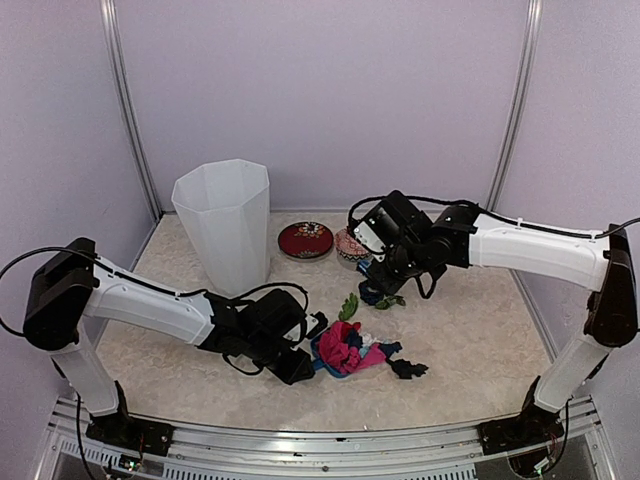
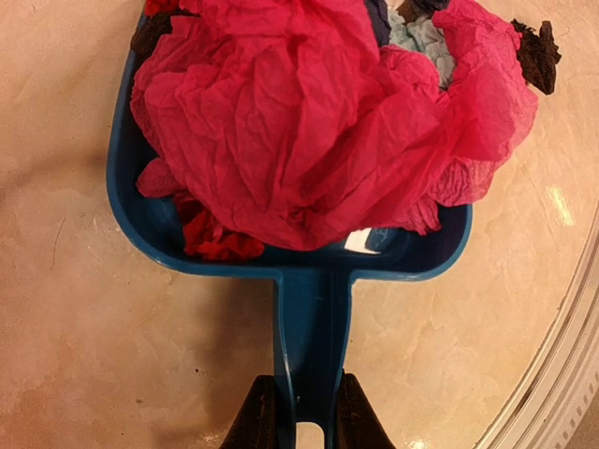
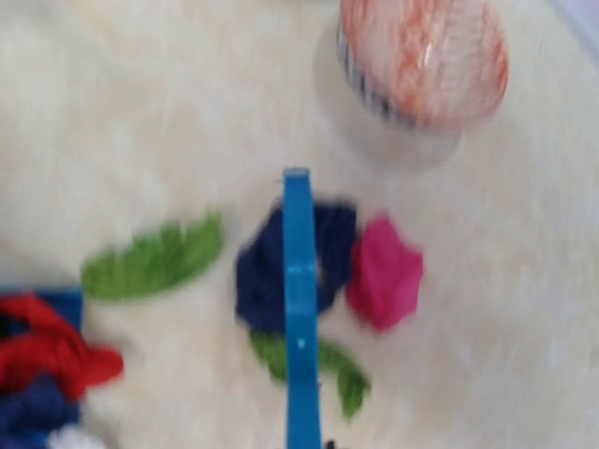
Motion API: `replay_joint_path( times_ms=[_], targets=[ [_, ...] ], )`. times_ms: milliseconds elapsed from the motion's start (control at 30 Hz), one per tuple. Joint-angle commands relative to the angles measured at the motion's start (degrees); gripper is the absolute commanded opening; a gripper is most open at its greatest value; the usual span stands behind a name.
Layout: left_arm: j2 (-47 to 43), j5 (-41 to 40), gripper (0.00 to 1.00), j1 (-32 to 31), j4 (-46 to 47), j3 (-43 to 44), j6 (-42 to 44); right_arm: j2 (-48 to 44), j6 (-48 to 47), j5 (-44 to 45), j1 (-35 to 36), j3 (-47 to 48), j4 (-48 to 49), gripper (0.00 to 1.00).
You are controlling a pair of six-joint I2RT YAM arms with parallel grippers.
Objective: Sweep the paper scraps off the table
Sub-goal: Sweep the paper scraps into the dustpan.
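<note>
Where walls (image 1: 330, 90) rise, scraps (image 1: 348, 306) dot the table (image 1: 470, 320).

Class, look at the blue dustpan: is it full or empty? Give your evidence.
Full: the blue dustpan is heaped with crumpled pink and red paper scraps bulging past its walls.

Plain lilac walls (image 1: 320, 90) meet at two slim metal corner posts (image 1: 129, 110).
</note>
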Motion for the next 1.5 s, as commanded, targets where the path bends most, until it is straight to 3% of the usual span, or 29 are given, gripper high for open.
replay_joint_path(
  times_ms=[0, 233, 467, 933, 1467],
  targets=[
    [-0.94, -1.90, 0.00, 1.23, -2.18, -1.25, -1.59, 2.71, -6.18, -4.12, -0.27, 3.08, 11.46, 0.00],
    [-2.92, -1.73, 0.00, 1.51, -3.36, -1.75, -2.32, 10.72, -12.11, -7.64, -2.28, 5.64, 17.78, 0.00],
    [-4.01, -0.89, 0.00, 1.51, -4.80, -2.26, -3.27, 13.84, -15.58, -6.91, -2.75, 4.54, 17.41, 0.00],
    [-1.89, -0.67, 0.00, 1.59, -7.15, 0.13, -3.66, 5.74, -7.38, -12.77, 1.16, -3.23, 13.50, 0.00],
    [-0.61, -1.40, 0.00, 2.04, 1.48, -3.75, -3.60, 0.02, -0.42, -18.53, 5.18, -5.83, 6.52, 0.00]
  ],
)
